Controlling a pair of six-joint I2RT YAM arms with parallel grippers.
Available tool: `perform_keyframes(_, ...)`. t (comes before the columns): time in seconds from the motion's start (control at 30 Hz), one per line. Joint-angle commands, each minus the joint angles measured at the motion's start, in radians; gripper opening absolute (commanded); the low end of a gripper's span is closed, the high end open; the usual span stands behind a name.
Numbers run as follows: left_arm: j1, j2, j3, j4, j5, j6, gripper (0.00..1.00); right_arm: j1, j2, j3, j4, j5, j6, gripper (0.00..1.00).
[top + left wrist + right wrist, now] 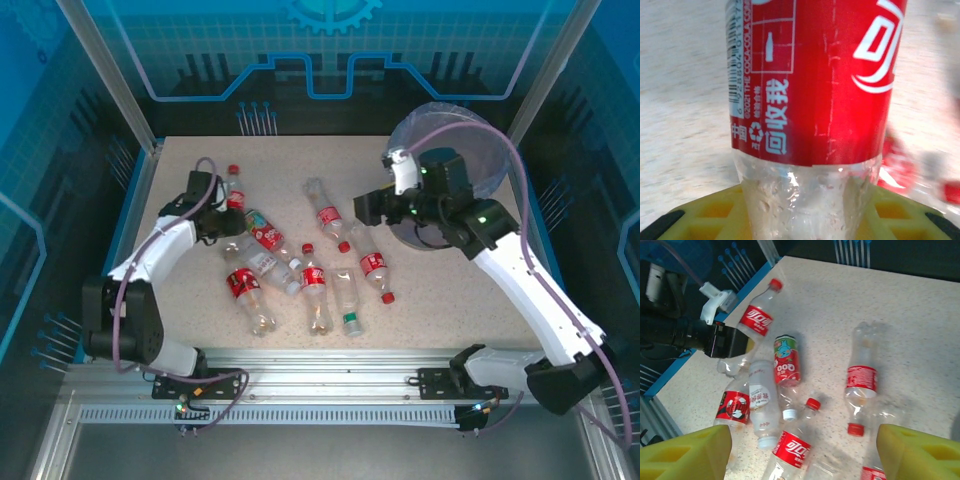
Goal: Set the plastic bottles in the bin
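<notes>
L gripper (225, 222) clenched on red-label bottle (815, 80), cap cut off in wrist view; R gripper (802, 450) spread, empty.

The bench (440, 310) has a pale, speckled top with a blue strip down its left side. Blue see-through walls (60, 150) stand around it, held by shiny metal posts (105, 70). A gear shape (333, 12) is drawn on the back wall. A grey metal rail (330, 385) runs along the near edge.

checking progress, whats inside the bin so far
No bottle shows in the uncovered part of the bin, just its pale translucent wall and liner. The right arm reaches across the bin's near side, so anything lying beneath it cannot be seen.
</notes>
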Motion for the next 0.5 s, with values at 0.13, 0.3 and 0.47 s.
perform_keyframes(0.13, -0.125, -0.110, -0.027, 0.164, 0.312, 0.045, 0.39, 0.096, 0.138, 0.007, 0.163, 0.031, 0.101, 0.83)
perform_keyframes(0.3, -0.170, -0.132, -0.067, 0.262, 0.440, 0.051, 0.40, 0.101, 0.233, 0.021, 0.279, -0.054, 0.142, 0.87)
perform_keyframes(0.47, -0.210, -0.110, -0.079, 0.335, 0.478, 0.032, 0.40, 0.099, 0.319, 0.046, 0.371, -0.095, 0.176, 0.93)
